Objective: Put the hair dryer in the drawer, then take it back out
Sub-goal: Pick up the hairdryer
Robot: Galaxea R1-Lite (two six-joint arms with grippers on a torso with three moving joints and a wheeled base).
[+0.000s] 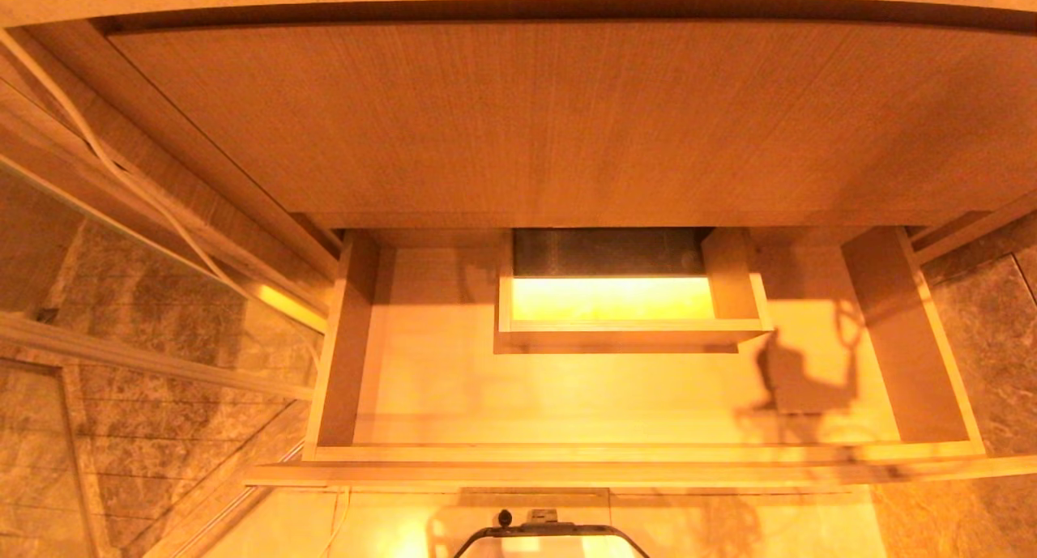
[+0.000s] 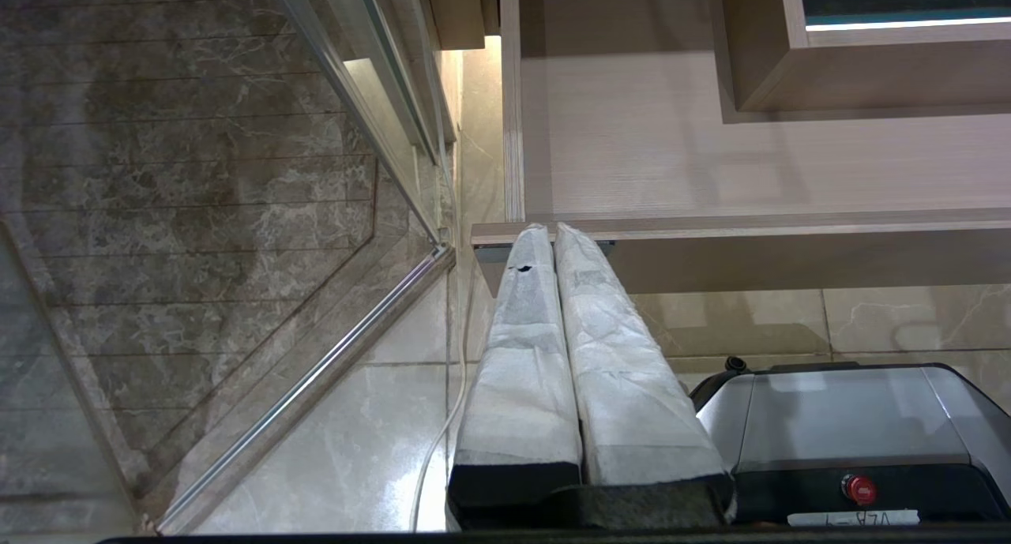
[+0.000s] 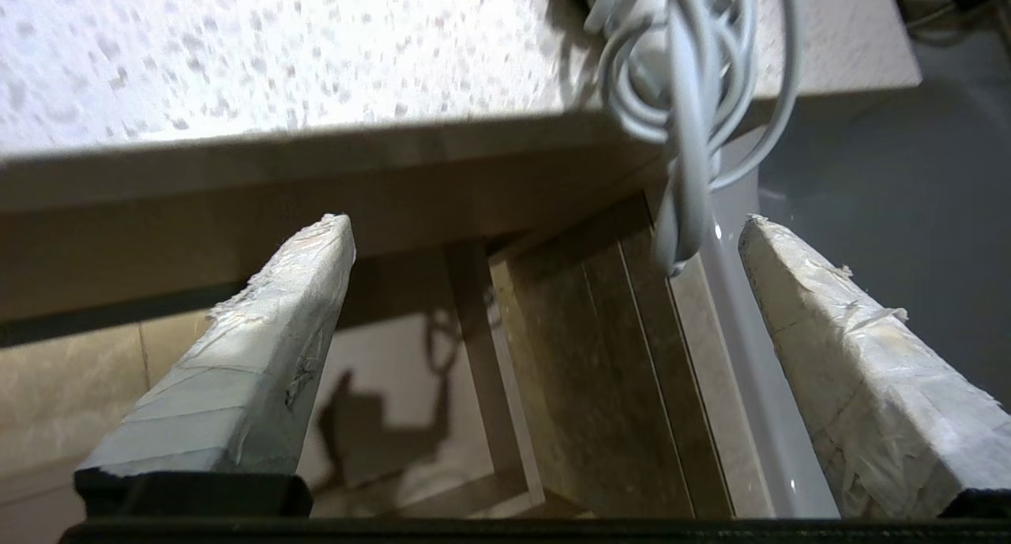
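While the drawer (image 1: 640, 428) stands pulled out in the middle of the head view, nothing lies on its pale floor. A boxed cut-out (image 1: 624, 299) sits at the back of it, a little above the middle of the frame. A dark shadow falls on the drawer floor at the right.

The right claw (image 3: 545, 236) shows only in the right wrist view. Its two wrapped fingers (image 3: 245, 370) stand wide apart and hold nothing. The hair dryer (image 3: 640, 7) lies on the speckled table (image 3: 276, 54) at the top of that frame, right of the middle, and only a bit of it shows. Its grey cord (image 3: 687, 110) is looped and hangs over the table edge, down between the two fingers, nearer the finger at the right of the frame. The cord does not touch either finger. The dryer is well beyond the fingertips.

The left claw (image 2: 549, 232) is in the middle of the left wrist view. Its fingers are pressed together, empty, with the tips at the drawer's front edge.
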